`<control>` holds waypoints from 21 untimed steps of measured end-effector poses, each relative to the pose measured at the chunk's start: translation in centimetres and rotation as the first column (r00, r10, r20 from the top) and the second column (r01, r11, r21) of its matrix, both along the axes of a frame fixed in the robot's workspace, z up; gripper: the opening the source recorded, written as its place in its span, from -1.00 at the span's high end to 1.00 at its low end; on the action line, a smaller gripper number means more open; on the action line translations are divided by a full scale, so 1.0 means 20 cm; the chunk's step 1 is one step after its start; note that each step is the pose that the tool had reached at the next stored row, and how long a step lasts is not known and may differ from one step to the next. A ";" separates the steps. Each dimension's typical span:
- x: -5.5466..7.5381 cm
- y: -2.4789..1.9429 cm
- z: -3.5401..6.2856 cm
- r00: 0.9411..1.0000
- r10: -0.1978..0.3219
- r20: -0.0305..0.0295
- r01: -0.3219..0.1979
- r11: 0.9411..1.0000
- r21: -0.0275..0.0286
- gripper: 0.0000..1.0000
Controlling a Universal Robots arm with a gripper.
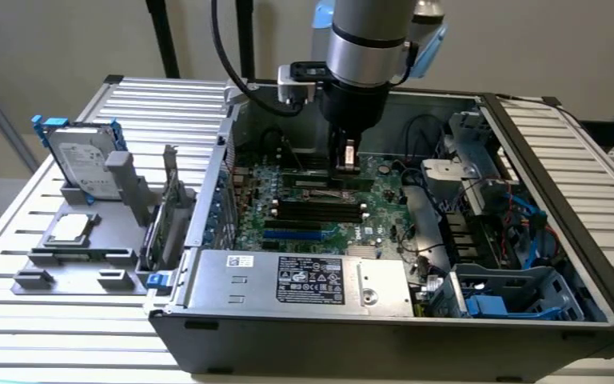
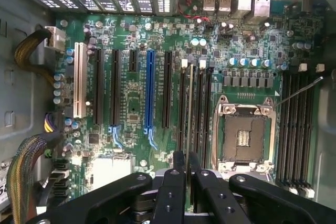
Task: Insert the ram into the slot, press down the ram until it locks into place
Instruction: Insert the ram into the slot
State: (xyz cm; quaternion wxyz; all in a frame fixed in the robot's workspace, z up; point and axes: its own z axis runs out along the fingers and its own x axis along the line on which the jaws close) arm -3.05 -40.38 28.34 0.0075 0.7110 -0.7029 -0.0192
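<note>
My gripper (image 1: 344,162) reaches down into the open computer case over the motherboard (image 1: 382,200). In the wrist view its two black fingers (image 2: 177,182) are shut on the ram (image 2: 189,114), which shows edge-on as a thin line between them. The ram (image 1: 323,181) is held on edge in the air above a group of parallel sockets with pale end clips (image 2: 184,63). It is not yet seated. More empty black sockets (image 1: 318,210) lie just in front of it in the exterior view.
A CPU socket (image 2: 244,137) sits beside the slots, with another bank of black sockets (image 2: 294,124) beyond it. A blue socket (image 2: 149,93) and expansion slots lie on the other side. The power supply (image 1: 297,280), cables and case walls surround the board; a hard drive (image 1: 83,164) stands outside.
</note>
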 end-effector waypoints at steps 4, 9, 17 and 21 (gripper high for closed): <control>0.00 -0.006 -0.036 1.000 0.000 0.000 0.000 1.000 0.000 0.73; 0.00 -0.017 -0.082 1.000 0.000 0.000 0.000 1.000 0.000 0.73; -0.01 -0.020 -0.155 1.000 0.000 0.000 0.000 1.000 0.000 0.73; -0.01 -0.020 -0.191 1.000 0.000 0.000 0.000 1.000 0.000 0.73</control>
